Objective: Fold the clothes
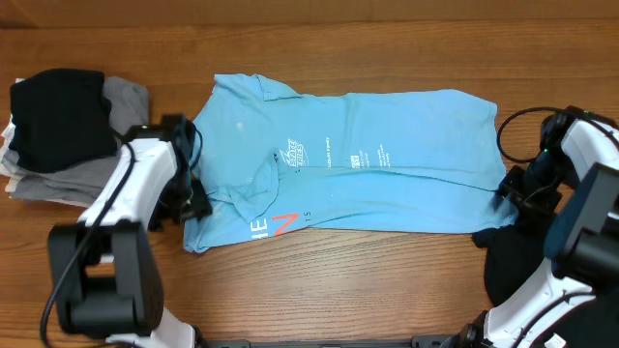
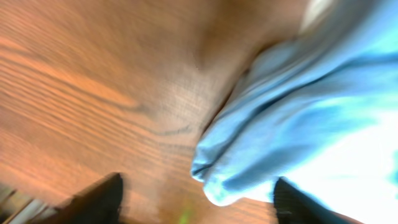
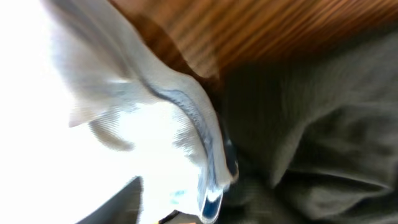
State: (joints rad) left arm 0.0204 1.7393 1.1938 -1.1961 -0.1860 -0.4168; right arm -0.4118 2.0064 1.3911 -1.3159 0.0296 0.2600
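Two grippers are set at the short edges of the sky-blue T-shirt (image 1: 387, 164), which is spread across the table (image 1: 338, 48); bare wood is seen along both long edges. Fingers of the left gripper (image 2: 199, 202) are shown apart only by its wrist view; the right gripper (image 1: 513, 190) is open too

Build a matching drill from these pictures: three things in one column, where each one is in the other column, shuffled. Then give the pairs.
Things:
1. blue T-shirt
2. grey garment
3. left fingers

Places:
A. in the pile at the left end of the table, under a black garment
B. open, at the T-shirt's left edge
C. spread across the middle of the table

Pairs: 1-C, 2-A, 3-B
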